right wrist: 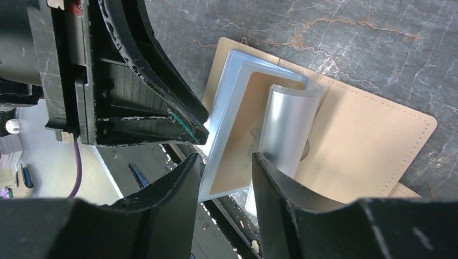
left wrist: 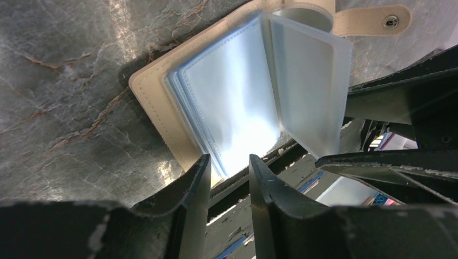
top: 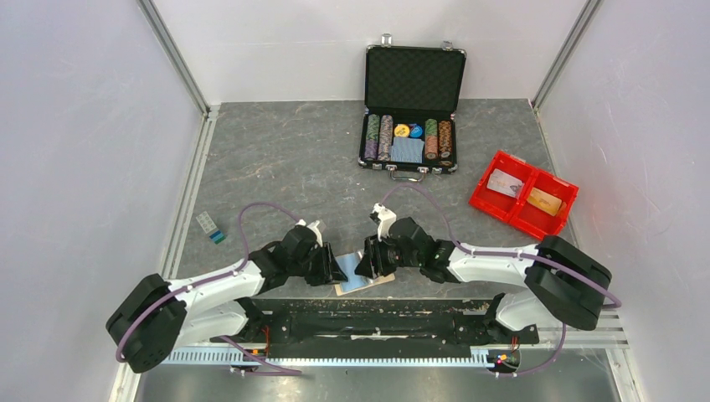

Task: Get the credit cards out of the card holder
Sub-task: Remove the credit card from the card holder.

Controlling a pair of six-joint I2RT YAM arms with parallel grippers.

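Note:
The tan card holder (top: 358,283) lies open on the grey table at its near edge, between my two grippers. In the left wrist view its pale blue clear sleeves (left wrist: 232,102) fan up and the snap tab (left wrist: 372,21) points away. My left gripper (left wrist: 229,164) is open at the sleeves' near edge and grips nothing. My right gripper (right wrist: 227,162) is open, with one sleeve page (right wrist: 237,129) standing between its tips; the tan cover (right wrist: 362,140) shows through it. A pale card (top: 505,182) and an orange-yellow card (top: 544,202) lie in the red tray (top: 490,203). A pale card with a blue-teal end (top: 211,227) lies on the table at the left.
An open black chip case (top: 413,109) with chips and a blue deck stands at the back. The two grippers (top: 350,268) nearly touch over the wallet. The table's front rail (top: 377,314) runs just below it. Walls close in on both sides.

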